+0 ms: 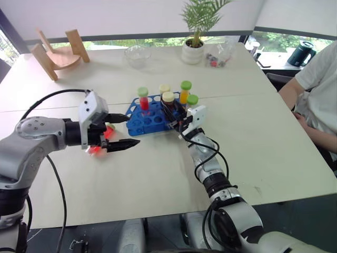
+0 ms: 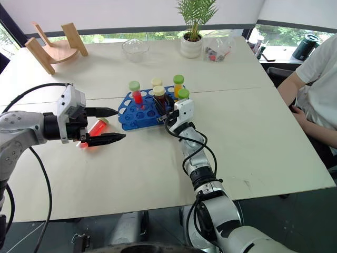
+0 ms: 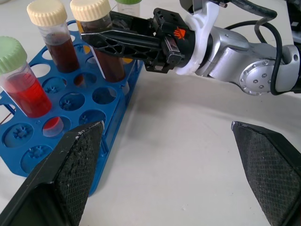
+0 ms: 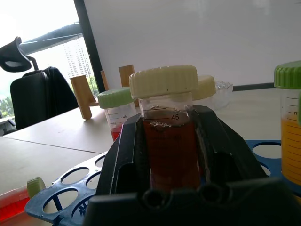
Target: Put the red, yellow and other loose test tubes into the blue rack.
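The blue rack (image 1: 141, 124) stands mid-table and holds several capped tubes, among them a red one (image 1: 144, 99) and a yellow-orange one (image 1: 184, 93). My right gripper (image 1: 174, 115) reaches in from the near side. It is opening around a brown test tube with a cream cap (image 4: 164, 141) that stands upright in the rack. A loose red tube (image 2: 95, 128) lies on the table left of the rack. My left gripper (image 1: 131, 130) hovers just above that tube, pointing toward the rack, open and empty.
At the table's far side are a wooden stand (image 1: 58, 52), a glass bowl (image 1: 137, 54), a potted plant (image 1: 194, 47) and a clear bag of small items (image 1: 218, 55). A person (image 1: 316, 89) sits at the right edge. A black kettle (image 1: 301, 52) stands behind.
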Tool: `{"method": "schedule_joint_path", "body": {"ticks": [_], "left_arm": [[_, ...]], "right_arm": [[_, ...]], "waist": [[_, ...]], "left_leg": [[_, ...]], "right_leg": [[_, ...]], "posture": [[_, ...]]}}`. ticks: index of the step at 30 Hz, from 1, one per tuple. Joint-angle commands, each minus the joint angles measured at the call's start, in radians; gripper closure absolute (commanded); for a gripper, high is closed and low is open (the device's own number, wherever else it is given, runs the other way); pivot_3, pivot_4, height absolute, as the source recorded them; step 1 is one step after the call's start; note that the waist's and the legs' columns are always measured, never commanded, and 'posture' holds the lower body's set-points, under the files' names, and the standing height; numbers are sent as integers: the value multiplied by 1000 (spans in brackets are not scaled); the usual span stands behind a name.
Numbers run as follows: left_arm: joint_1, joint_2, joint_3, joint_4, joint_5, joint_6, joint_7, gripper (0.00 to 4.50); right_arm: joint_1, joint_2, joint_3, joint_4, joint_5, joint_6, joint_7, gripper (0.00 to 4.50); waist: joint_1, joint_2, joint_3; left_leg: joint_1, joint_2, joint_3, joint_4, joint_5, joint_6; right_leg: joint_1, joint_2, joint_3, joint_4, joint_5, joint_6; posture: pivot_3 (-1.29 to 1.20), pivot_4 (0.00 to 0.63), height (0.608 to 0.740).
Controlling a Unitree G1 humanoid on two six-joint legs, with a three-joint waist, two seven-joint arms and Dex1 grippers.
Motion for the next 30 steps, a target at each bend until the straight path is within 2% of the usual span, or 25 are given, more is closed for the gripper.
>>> {"method": "schedule_joint_path", "body": {"ticks": [1,4,7,10,13,16,21,26,30], "left_arm": [[11,5,32,-32,-19,20,15,0],[12,11,36,-28,-11,40,46,0],[-8,56,-4,-2,82,45,92,0],[-37,104,-36,28,116,70,81,0],[-132,164,-86,100,130,160,51,0],[-269,171,-180,228,174,261,42,0],[-462,149,-422,488,324,294,-69,0],[-617,17,-546,792,433,295,-121,0],[-692,-105,-568,975,498,286,-108,0]], "right_arm": [[27,6,16,-75,9,28,23,1697],[80,-8,29,-165,-1,75,19,58],[185,-67,56,-392,-15,216,18,58],[283,-146,83,-663,38,440,54,58],[357,-311,95,-962,163,733,150,58],[349,-493,91,-1124,262,906,275,58],[224,-703,101,-1178,292,909,496,58],[120,-725,103,-1142,297,903,556,58],[119,-730,99,-1166,298,913,566,58]], "waist": [[0,0,0],[1,0,0],[4,0,0],[5,0,0],[6,0,0],[6,0,0],[2,0,0],[13,-1,0],[28,-1,0]], "left_leg": [[0,0,0,0,0,0],[0,0,0,-1,0,0],[0,0,0,0,0,0],[0,-1,0,0,0,0],[0,-1,0,0,0,0],[0,-1,-1,1,0,0],[1,-1,0,1,0,0],[0,-1,-2,1,0,1],[-3,-1,-2,1,-1,1]], "right_leg": [[0,0,0,0,0,0],[0,0,0,0,0,0],[0,0,0,0,0,0],[0,0,0,0,0,0],[0,0,0,0,0,0],[1,0,0,0,0,0],[1,2,0,-1,-1,0],[1,2,0,-1,-1,0],[0,2,-1,-3,-1,0]], "posture": [[0,150,740],[0,150,740],[0,150,740],[0,150,740],[0,150,740],[0,150,740],[0,150,740],[0,150,740],[0,150,740]]}}
